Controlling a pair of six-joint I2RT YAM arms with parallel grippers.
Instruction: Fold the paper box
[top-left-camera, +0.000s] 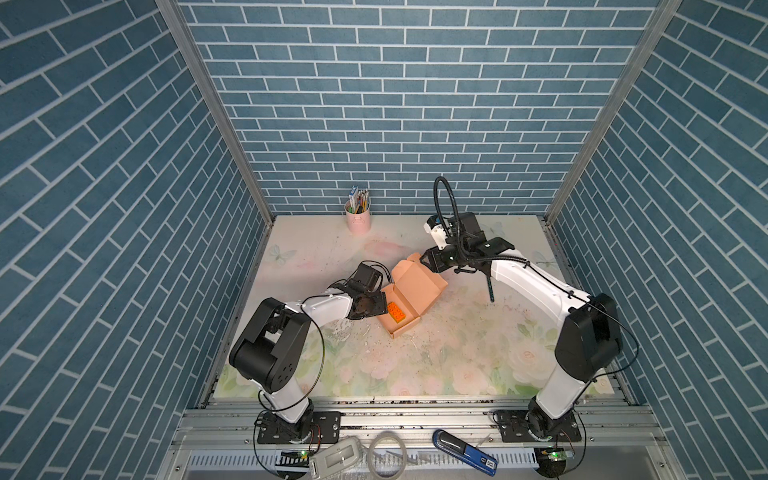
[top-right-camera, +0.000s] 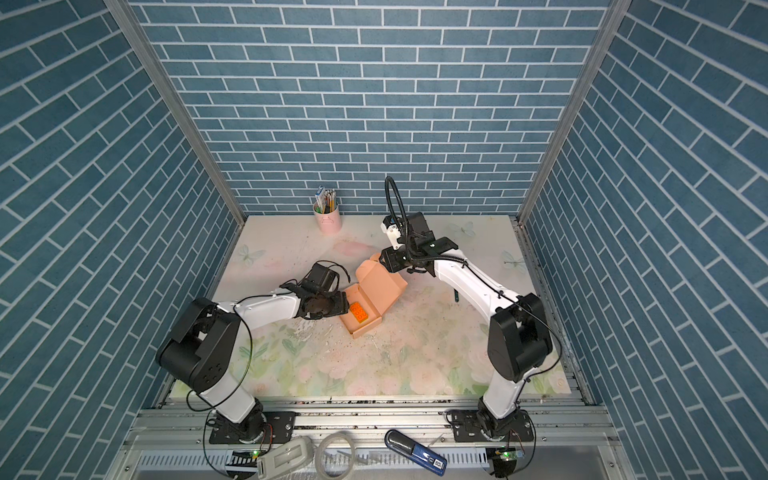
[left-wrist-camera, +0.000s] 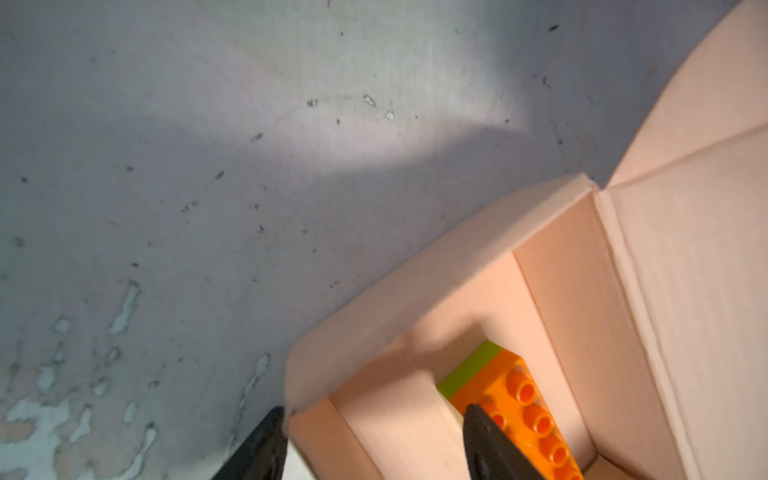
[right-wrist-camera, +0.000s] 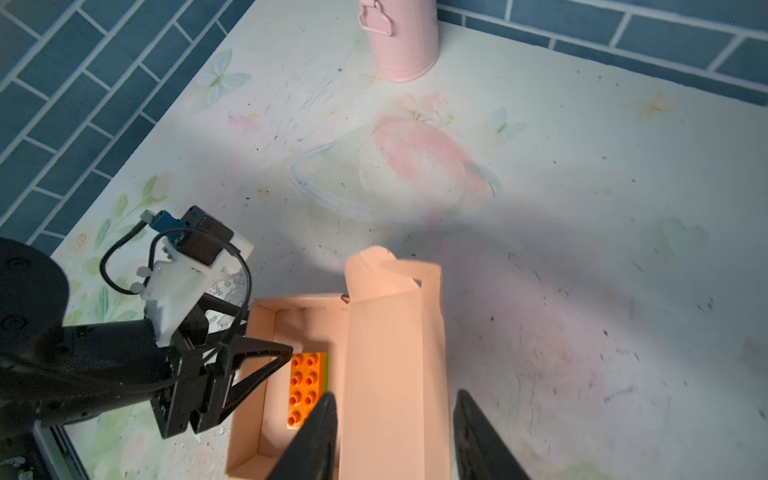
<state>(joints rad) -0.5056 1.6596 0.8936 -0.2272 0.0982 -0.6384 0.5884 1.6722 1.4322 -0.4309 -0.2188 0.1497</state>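
Item: paper box, mid-bench, mouth up, long axis far-left to near-right; lid half-raised on the right side. Right claw gaped astride the lid, holding nothing; left claw straddled the left wall, grip uncertain. Advice: steady tray, press lid down leftward, evenly along the hinge

Nothing is legible. The blue tool, beside the right arm's base, carries a small white label whose marks are too small to read.

Floral table, paper box mid-table, pink pencil cup at back
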